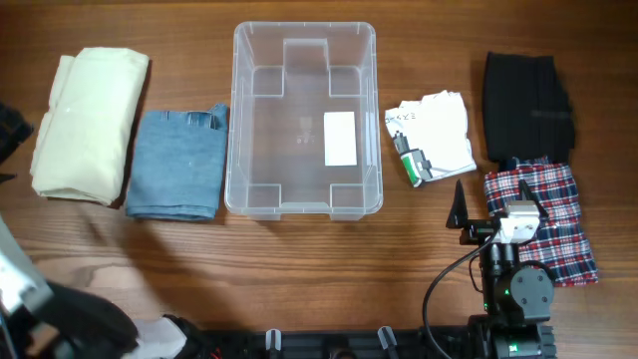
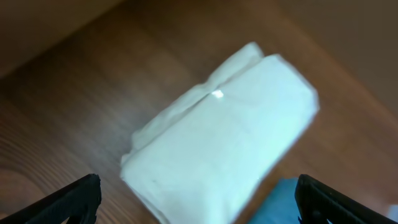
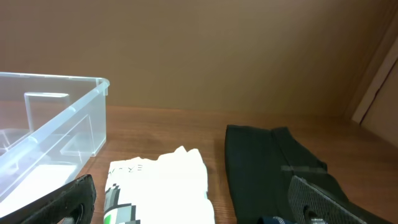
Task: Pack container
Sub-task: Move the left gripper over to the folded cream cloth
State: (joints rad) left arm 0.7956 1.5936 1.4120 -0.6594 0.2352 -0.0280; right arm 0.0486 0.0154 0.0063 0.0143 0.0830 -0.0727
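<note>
The clear plastic container (image 1: 231, 120) stands in the middle of the table, empty, with a white label (image 1: 340, 138) on its base; its corner also shows in the right wrist view (image 3: 68, 115). My left gripper (image 2: 199, 208) is open and empty, hovering above a folded cream cloth (image 2: 217, 146), which lies at the far left in the overhead view (image 1: 88, 125). My right gripper (image 1: 498, 204) is open and empty in the right wrist view (image 3: 196, 205), well above the table and facing a white printed shirt (image 3: 161, 183), beside a black folded garment (image 3: 273, 168).
A folded blue denim piece (image 1: 179, 162) lies between the cream cloth and the container. The white printed shirt (image 1: 432, 135), the black garment (image 1: 526, 105) and a red plaid cloth (image 1: 558, 219) lie to the right of the container. The arm bases sit at the front edge.
</note>
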